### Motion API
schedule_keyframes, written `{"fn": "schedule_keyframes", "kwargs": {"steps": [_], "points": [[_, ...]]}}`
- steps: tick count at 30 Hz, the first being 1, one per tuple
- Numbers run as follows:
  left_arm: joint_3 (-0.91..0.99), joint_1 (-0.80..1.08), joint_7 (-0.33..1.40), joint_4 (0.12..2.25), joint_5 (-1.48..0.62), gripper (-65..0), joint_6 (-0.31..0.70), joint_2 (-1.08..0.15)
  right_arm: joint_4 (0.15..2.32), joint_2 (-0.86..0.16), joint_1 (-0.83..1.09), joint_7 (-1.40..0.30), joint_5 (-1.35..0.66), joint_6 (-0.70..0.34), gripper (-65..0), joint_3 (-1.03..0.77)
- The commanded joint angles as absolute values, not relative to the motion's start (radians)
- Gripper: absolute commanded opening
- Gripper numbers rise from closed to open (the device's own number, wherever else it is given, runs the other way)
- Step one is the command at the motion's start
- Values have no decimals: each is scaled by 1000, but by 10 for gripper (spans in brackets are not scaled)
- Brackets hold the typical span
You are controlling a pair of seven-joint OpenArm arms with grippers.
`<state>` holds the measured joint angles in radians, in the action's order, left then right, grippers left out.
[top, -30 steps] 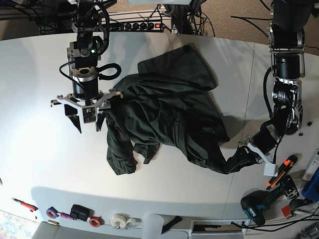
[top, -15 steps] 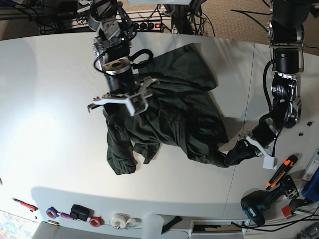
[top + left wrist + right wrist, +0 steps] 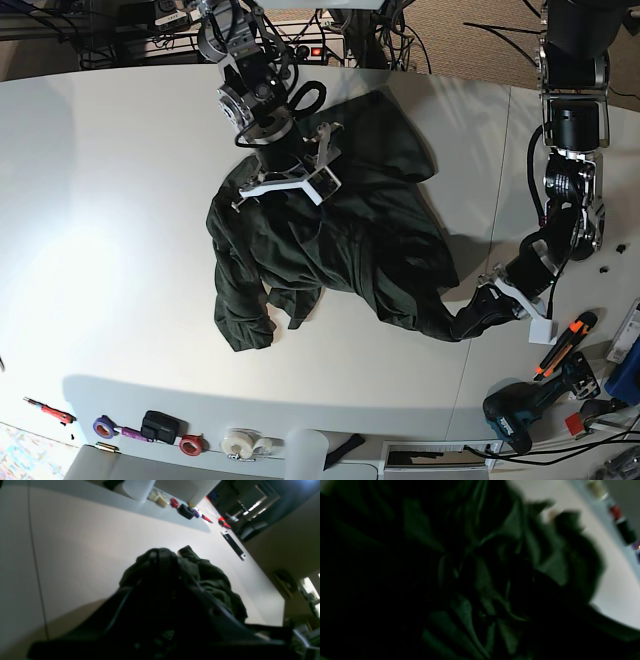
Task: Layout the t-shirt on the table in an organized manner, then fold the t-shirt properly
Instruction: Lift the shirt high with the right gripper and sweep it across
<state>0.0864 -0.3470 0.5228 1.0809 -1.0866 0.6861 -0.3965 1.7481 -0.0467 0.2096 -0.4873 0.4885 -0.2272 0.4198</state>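
Near edge, as I see it: red-handled tool (image 3: pixel 48 409); tape rolls (image 3: pixel 190 444); small black box (image 3: pixel 158 425); near right, orange-handled cutter (image 3: pixel 563 343); black power drill (image 3: pixel 525 408).

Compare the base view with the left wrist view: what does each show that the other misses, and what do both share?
Only the base view shows the right gripper spread open over the crumpled t-shirt and the orange-handled tool. Only the left wrist view shows, close up, the left gripper shut on a bunch of cloth. Both show the white table and the tape rolls on its edge.
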Motion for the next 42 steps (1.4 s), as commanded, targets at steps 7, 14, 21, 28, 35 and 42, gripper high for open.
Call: {"fn": "schedule_keyframes", "kwargs": {"steps": [7, 14, 21, 28, 35, 42], "points": [[94, -377, 497, 1098, -1111, -650, 698, -410, 1646, -6, 88, -453, 490, -214, -299, 420], [94, -377, 497, 1098, -1112, -650, 698, -410, 1640, 25, 47, -448, 487, -218, -300, 420], [94, -377, 496, 1098, -1112, -650, 698, -410, 1640, 25, 47, -472, 488, -226, -650, 420], [97, -381, 422, 1098, -1111, -650, 698, -416, 1640, 25, -28, -473, 569, -110, -650, 420], [144, -456, 400, 1098, -1092, -650, 698, -443, 1640, 35, -201, -498, 566, -49, -650, 416], [162, -575, 392, 1098, -1031, -650, 698, -519, 1640, 133, -349, -487, 513, -40, -650, 333]]}}
